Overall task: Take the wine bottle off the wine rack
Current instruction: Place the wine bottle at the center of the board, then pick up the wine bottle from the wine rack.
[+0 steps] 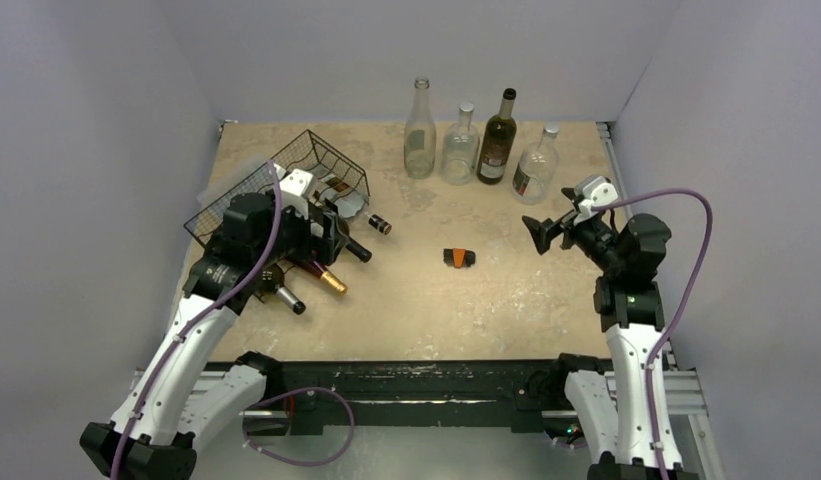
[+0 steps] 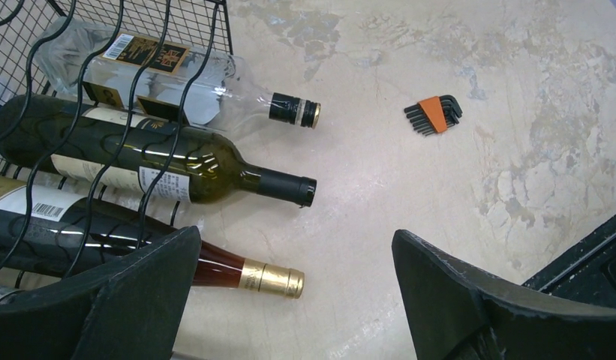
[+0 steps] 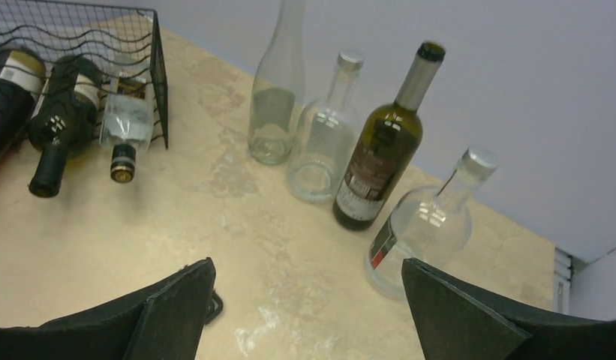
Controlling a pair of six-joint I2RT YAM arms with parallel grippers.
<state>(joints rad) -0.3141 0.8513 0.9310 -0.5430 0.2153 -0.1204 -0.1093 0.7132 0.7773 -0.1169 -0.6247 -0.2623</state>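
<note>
The wine rack [image 1: 324, 160] sits at the far left of the table, its bottles lying on their sides with the necks poking out towards the middle. The gold-capped wine bottle [image 2: 229, 271] lies closest to my left gripper [image 2: 293, 240], so I judge it to be the one to take. To do this well, I'd bring the jaws down around the bare neck just behind the cap. Then I'd draw it straight out along its own axis, so the body slides under the wavy wire rather than snagging. It must not nudge the dark green bottle [image 2: 177, 161] beside it.

My left arm reaches forward over the rack's near end, wrist tipped down. Its jaws are spread wide and hold nothing. They seem to hang above the neck, though height is hard to read here. The right gripper [image 3: 306, 270] is moving well apart on the right, also wide and empty.
</note>
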